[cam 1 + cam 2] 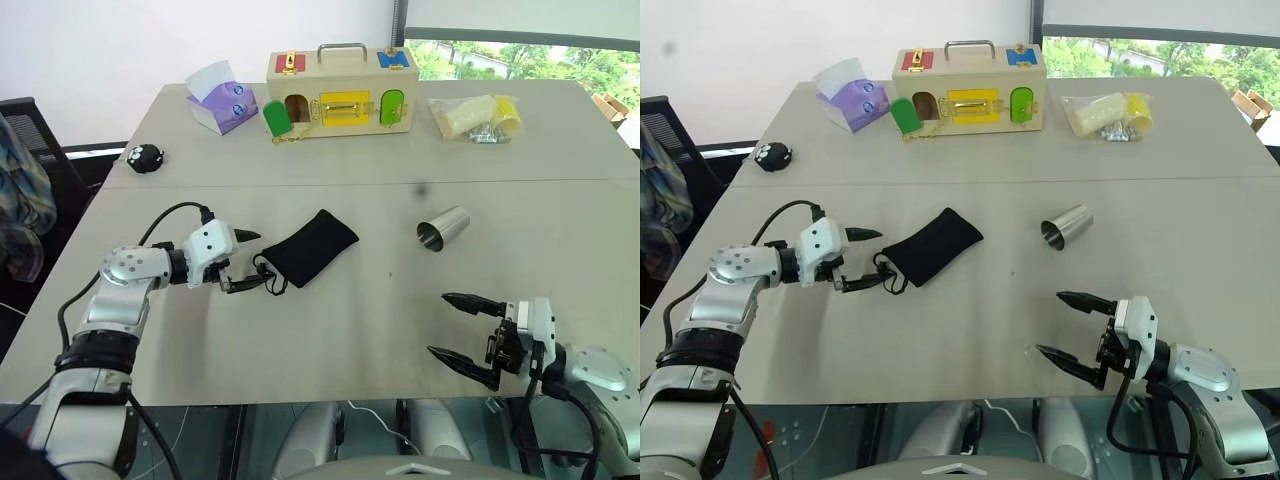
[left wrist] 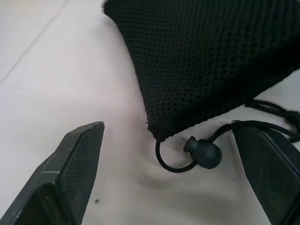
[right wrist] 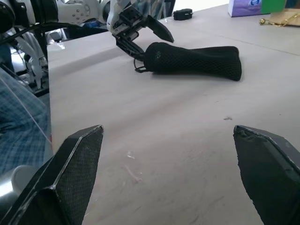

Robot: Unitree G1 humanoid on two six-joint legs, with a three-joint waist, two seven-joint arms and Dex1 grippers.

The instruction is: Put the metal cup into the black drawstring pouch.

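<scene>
The black drawstring pouch [image 1: 310, 245] lies flat on the table, left of centre, its corded mouth toward my left gripper [image 1: 245, 263]. That gripper is open, its fingers straddling the pouch's mouth corner [image 2: 159, 126] and the cord's round stopper [image 2: 202, 152] without gripping them. The metal cup [image 1: 443, 228] lies on its side right of centre, apart from both grippers, its open end facing the near edge. My right gripper [image 1: 438, 324] hovers open and empty near the table's front edge, pointing left toward the pouch [image 3: 197, 58].
At the back stand a wooden lock box [image 1: 340, 92], a purple tissue box [image 1: 222, 100] and a clear bag with yellow contents [image 1: 475, 117]. A small round black toy [image 1: 146, 157] sits at the far left. A chair [image 1: 30, 150] stands beside the table's left edge.
</scene>
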